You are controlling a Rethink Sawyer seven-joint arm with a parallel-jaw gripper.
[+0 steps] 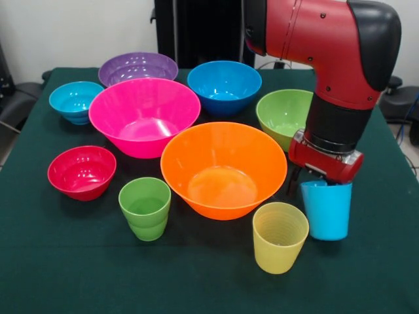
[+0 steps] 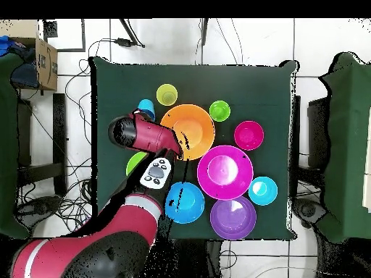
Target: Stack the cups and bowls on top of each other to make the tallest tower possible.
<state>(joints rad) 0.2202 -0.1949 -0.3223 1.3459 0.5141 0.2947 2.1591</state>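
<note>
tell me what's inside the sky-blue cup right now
The gripper dips its dark fingers over the sky-blue cup rim; the cup's inside is hidden by its wall and the arm.

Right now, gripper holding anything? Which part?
Looks like the gripper is at the sky-blue cup, fingers at its top rim. Whether they are clamped on it cannot be told.

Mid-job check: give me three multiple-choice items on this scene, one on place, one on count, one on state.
1. The claw is at which cup?
A green B blue C yellow
2. How many bowls are on the table?
A five B six C seven
3. Is any cup stacked yet?
A none B two nested C all three

Key: B, the claw sits at the blue cup's rim; C, seven bowls show in the front view; A, the green cup, the yellow cup and the blue cup stand apart.
</note>
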